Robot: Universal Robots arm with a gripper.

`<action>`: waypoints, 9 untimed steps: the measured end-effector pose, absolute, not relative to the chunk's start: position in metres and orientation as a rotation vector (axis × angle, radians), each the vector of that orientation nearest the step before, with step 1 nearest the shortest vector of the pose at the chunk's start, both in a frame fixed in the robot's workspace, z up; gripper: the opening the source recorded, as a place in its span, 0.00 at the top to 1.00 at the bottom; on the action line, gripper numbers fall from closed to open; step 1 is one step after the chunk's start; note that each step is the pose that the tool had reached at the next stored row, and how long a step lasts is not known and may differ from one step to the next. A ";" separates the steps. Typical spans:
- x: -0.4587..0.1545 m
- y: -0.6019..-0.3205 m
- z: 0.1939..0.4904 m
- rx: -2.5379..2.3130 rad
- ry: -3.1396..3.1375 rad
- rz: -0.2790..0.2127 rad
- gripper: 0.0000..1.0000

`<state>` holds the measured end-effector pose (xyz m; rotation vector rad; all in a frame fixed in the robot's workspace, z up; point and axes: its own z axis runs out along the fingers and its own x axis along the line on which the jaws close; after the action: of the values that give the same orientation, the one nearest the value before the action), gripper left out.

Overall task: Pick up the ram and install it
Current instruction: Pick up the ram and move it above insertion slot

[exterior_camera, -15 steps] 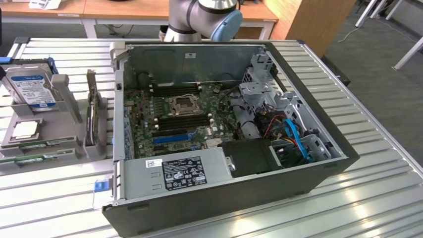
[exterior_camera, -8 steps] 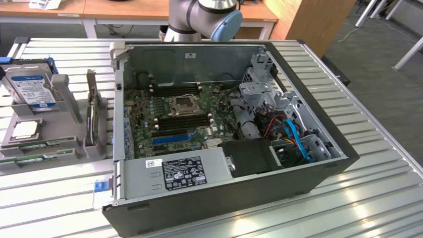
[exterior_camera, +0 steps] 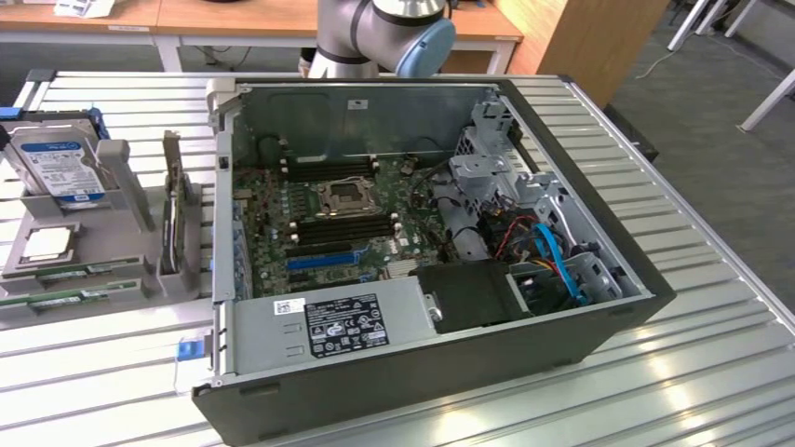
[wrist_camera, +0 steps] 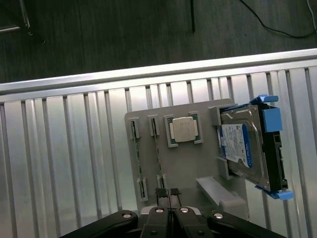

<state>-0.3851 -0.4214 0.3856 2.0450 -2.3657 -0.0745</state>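
Exterior view first, and the count: one open computer case point(exterior_camera: 435, 372), one grey holder point(exterior_camera: 118, 256) at nine o'clock from it, and one robot arm point(exterior_camera: 379, 28) up at twelve o'clock. On the holder sit one hard drive point(exterior_camera: 56, 158) with blue brackets, one processor chip point(exterior_camera: 47, 244), one upright expansion card point(exterior_camera: 174, 205) and two sticks of ram. The inner ram stick point(exterior_camera: 74, 271) lies closer to the chip. The outer ram stick point(exterior_camera: 56, 300) lies along the holder's edge at around eight o'clock in the exterior view. Both are green and thin, seated in their cradles. They lie parallel, long axes running roughly nine to three o'clock, the three o'clock ends toward the case.

Over to the wrist view: the gripper point(wrist_camera: 168, 192) has its tips pressed together, pinching nothing. It hangs over the holder, just off the end of the inner ram stick.

Inside the case, the motherboard point(exterior_camera: 335, 223) shows banks of black slots at twelve and six o'clock from its central socket. A labelled power supply point(exterior_camera: 335, 321) sits along the near wall.

Everything rests on a ribbed aluminium surface point(exterior_camera: 695, 307) of bright slats. Beyond it lies dark carpet point(wrist_camera: 99, 34) with a black cable trailing across, and wooden desks point(exterior_camera: 249, 14) stand at twelve o'clock.
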 end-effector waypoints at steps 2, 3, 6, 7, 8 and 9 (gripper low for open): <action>-0.385 -0.421 0.386 2.045 -2.366 -0.074 0.90; -0.385 -0.421 0.386 2.045 -2.366 -0.074 0.90; -0.385 -0.421 0.386 2.046 -2.365 -0.074 0.90; -0.385 -0.421 0.386 2.047 -2.364 -0.074 0.90; -0.385 -0.421 0.386 2.049 -2.362 -0.074 0.90; -0.385 -0.421 0.386 2.053 -2.359 -0.074 0.90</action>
<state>-0.3851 -0.4214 0.3856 2.0527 -2.3590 -0.0744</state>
